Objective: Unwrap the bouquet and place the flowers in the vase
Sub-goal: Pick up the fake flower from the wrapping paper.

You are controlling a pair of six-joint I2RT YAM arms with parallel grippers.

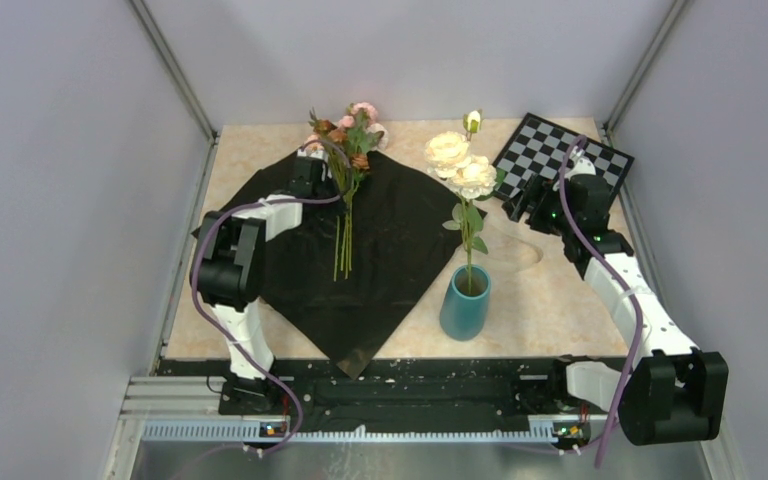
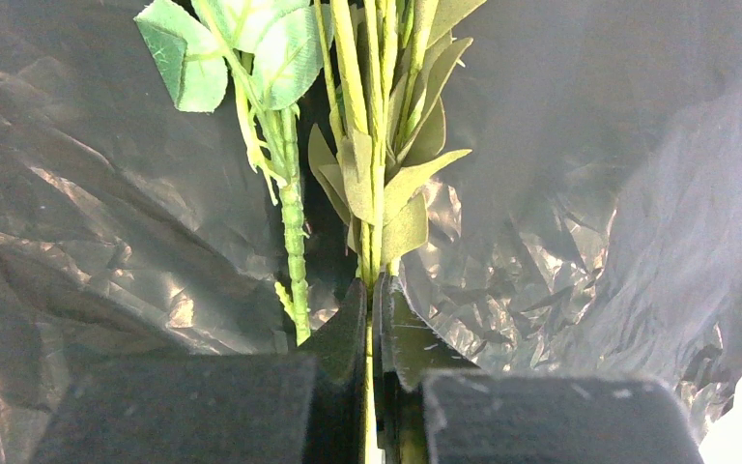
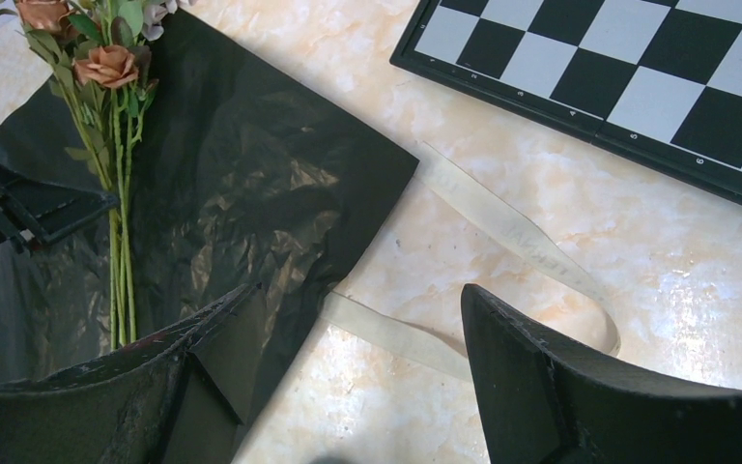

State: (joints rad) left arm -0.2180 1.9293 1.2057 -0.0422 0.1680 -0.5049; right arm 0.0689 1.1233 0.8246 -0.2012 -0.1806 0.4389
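The black wrapping paper (image 1: pixel 390 250) lies unfolded flat on the table. On it rest the remaining flowers (image 1: pixel 345 150), pink and orange roses with long green stems (image 3: pixel 116 242). My left gripper (image 1: pixel 312 172) is shut on one thin green stem (image 2: pixel 377 193) just below its leaves; a thicker stem (image 2: pixel 293 232) lies free to the left of the jaws (image 2: pixel 372 285). The teal vase (image 1: pixel 465 302) stands upright at the paper's right corner and holds cream roses (image 1: pixel 460 165). My right gripper (image 3: pixel 359 290) hovers open over the table with nothing between its fingers.
The loose cream ribbon (image 3: pixel 512 227) lies curled on the marble tabletop under the right gripper, one end at the paper's edge. A black-and-white checkerboard (image 1: pixel 560 155) sits at the back right. Grey walls enclose the table on the left, right and rear.
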